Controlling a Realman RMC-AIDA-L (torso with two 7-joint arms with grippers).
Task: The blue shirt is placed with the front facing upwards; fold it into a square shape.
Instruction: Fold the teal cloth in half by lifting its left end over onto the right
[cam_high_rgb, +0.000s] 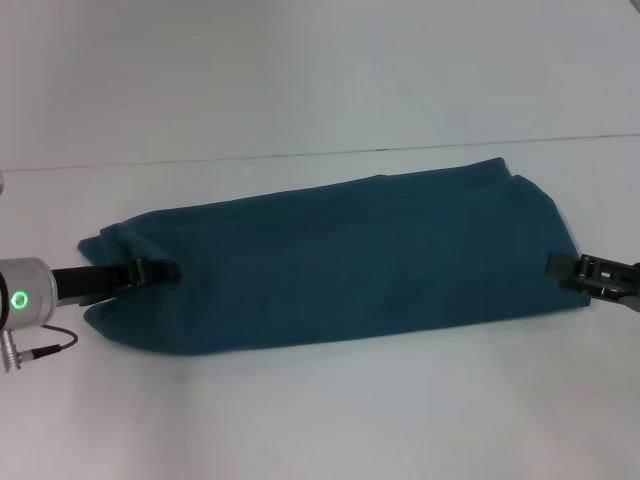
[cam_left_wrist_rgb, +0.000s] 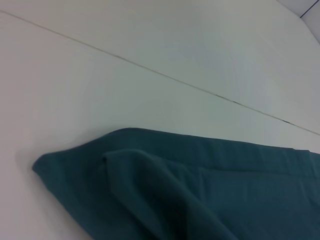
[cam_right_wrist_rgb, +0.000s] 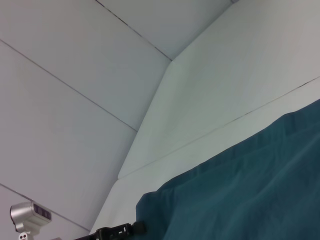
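The blue shirt (cam_high_rgb: 340, 260) lies on the white table as a long folded strip running left to right, plain teal side up, with no print or collar showing. My left gripper (cam_high_rgb: 165, 270) reaches in low over the strip's left end, resting on the cloth. My right gripper (cam_high_rgb: 555, 265) sits at the strip's right edge, hovering above it. The left wrist view shows the shirt's (cam_left_wrist_rgb: 200, 195) layered left end with a soft fold. The right wrist view looks along the shirt (cam_right_wrist_rgb: 250, 190) to the left gripper (cam_right_wrist_rgb: 120, 231) far off.
The white table (cam_high_rgb: 300, 420) extends in front of and behind the shirt. A thin seam (cam_high_rgb: 300, 155) runs across it behind the shirt. The left arm's silver wrist with a green light (cam_high_rgb: 20, 298) and a cable sits at the left edge.
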